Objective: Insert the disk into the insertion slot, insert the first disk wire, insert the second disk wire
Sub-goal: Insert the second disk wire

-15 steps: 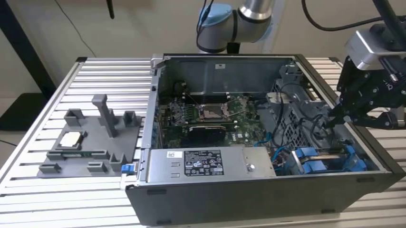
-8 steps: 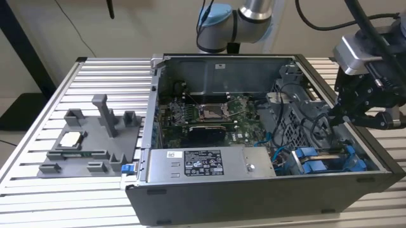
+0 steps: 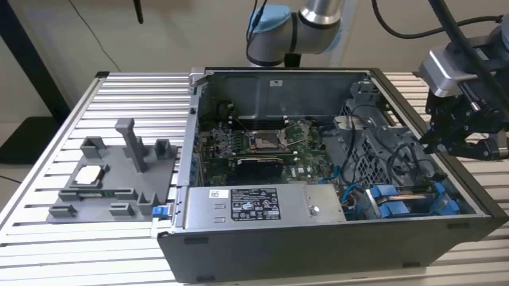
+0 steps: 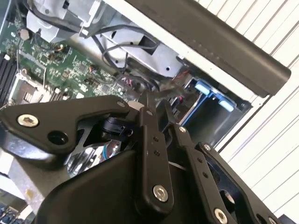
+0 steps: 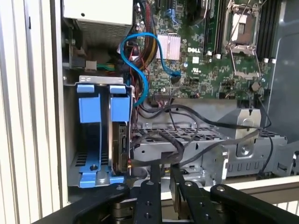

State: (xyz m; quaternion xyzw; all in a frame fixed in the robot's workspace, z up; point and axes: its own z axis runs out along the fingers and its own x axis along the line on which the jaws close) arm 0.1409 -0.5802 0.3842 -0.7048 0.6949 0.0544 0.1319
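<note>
The disk (image 5: 122, 145) stands on edge in its blue carrier (image 5: 118, 103), seated in the insertion slot at the case's corner, next to a second blue carrier (image 5: 88, 105). The exterior view shows these blue carriers (image 3: 397, 205) at the case's front right. My gripper (image 5: 166, 169) hovers over the case wall just beside the disk, fingers part open with nothing seen between them. It appears in the exterior view (image 3: 441, 143) at the exterior view's right, above the case rim. Loose black wires (image 5: 161, 137) loop over the grey drive cage near the fingertips. I cannot tell whether any wire is plugged into the disk.
The open computer case (image 3: 191, 179) lies on a slatted table (image 3: 47, 262). Inside are the motherboard (image 3: 263, 143), a grey power-supply box (image 3: 254, 205) and a blue cable (image 5: 135, 60). A grey fixture (image 3: 111, 179) with small parts sits at the exterior view's left.
</note>
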